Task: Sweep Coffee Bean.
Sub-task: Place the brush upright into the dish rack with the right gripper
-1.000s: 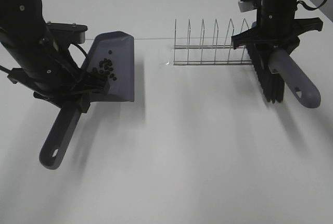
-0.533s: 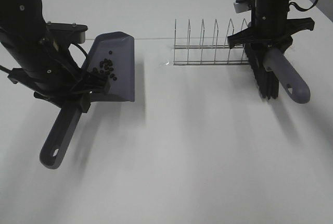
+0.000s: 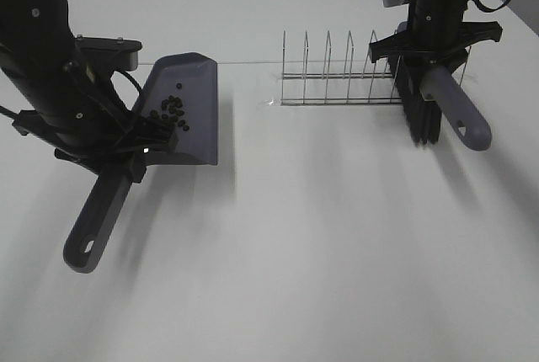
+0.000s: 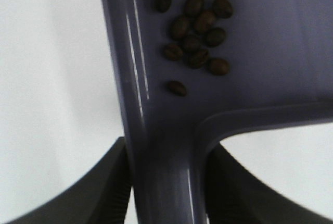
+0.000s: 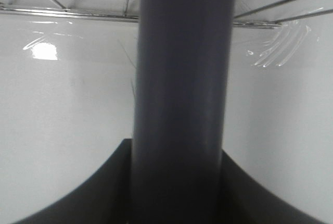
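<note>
Logging left gripper [image 3: 135, 156] at 9 o'clock of the overhead view, jaws clenched on the handle of the grey dustpan [image 3: 192, 118]. Seen from the left wrist too: left gripper [image 4: 166, 195] with a dark finger pressed on each side of the dustpan [image 4: 260, 73] handle. Handle running off toward 7 o'clock from the grip, free end with a hang hole. Pan spreading toward 1 o'clock from the grip.

Marking the coffee bean [image 3: 171, 108] cluster inside the pan, in its half nearer the left arm, none spotted out on the white table [image 3: 320, 244]. In the wrist view, same coffee bean [image 4: 195, 28] group loose against the pan floor, one stray bean just apart from the rest (a dozen-plus countable there, more cut off at the frame edge).

Logging right gripper [image 3: 431, 52] at 2 o'clock of the overhead view, jaws grasping the brush [image 3: 459, 114] by its grey handle. Handle slanting toward 5 o'clock, black bristles hanging below the grip. Can't tell whether bristle tips touch the table. In the right wrist view, right gripper [image 5: 177, 182] closed around the brush [image 5: 182, 78] handle, which fills the middle of the frame.

Noting wire rack [image 3: 337, 76] at 12 to 1 o'clock, upright prongs, its 3 o'clock end just beside the bristles. Rack [image 5: 67, 11] bars also visible behind the handle in the right wrist view.
</note>
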Tool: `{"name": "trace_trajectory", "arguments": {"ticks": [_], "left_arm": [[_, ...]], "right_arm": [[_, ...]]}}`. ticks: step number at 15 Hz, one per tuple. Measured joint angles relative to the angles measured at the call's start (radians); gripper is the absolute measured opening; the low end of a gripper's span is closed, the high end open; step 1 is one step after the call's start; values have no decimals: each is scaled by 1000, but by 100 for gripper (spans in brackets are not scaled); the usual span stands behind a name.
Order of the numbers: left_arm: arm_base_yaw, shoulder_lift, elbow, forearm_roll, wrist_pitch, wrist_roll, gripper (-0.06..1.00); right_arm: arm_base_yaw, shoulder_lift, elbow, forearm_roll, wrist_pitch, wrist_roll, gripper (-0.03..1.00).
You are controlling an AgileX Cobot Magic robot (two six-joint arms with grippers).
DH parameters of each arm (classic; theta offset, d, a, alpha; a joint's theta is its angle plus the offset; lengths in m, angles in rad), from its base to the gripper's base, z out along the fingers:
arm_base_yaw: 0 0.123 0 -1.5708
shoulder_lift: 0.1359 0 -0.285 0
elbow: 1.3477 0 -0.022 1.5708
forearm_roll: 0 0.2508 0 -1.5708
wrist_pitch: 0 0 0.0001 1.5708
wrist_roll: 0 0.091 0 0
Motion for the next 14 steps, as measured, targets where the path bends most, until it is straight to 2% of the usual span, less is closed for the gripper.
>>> {"name": "trace_trajectory", "arguments": {"ticks": [1, 6, 10, 14], "left_arm": [[0, 0, 0, -6, -1, 0, 39], [0, 0, 0, -13, -7, 0, 39], [0, 0, 0, -13, -18, 0, 39], [-2, 0, 0, -14, -20, 0, 39]], "right_arm": [[-19, 0, 0, 41, -22, -28, 35], [-22, 1, 0, 57, -53, -28, 36], [-22, 1, -4, 73, -69, -28, 66], [-22, -23, -15, 87, -65, -28, 70]]}}
